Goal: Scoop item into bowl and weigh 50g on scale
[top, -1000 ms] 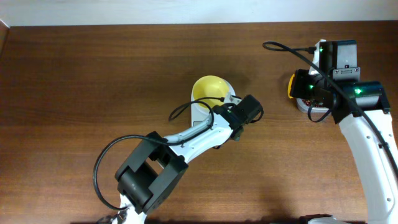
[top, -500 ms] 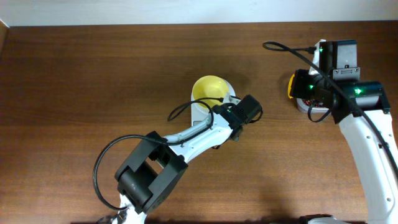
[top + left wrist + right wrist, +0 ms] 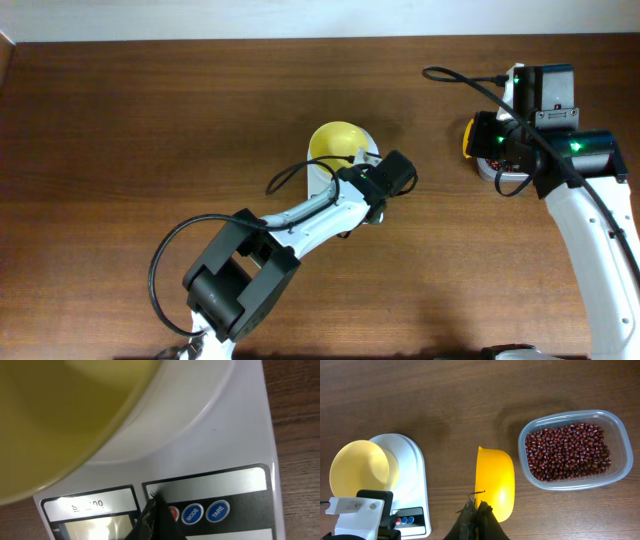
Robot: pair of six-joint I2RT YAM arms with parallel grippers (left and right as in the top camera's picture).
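The table [image 3: 150, 120] carries a clear tub [image 3: 615, 467] of beans [image 3: 567, 450], well apart at 3 o'clock from the scale [image 3: 412, 475]. The bowl [image 3: 359, 467] sits on the scale. Between scale and tub, the right fingers [image 3: 475, 515] clamp the yellow scoop [image 3: 495, 482]. The left fingers [image 3: 155, 510], pressed together, point at the scale's red button [image 3: 173, 513].

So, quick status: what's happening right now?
Left tool shut, tip by scale buttons. Right tool shut on scoop. Bowl empty on scale; beans in tub.
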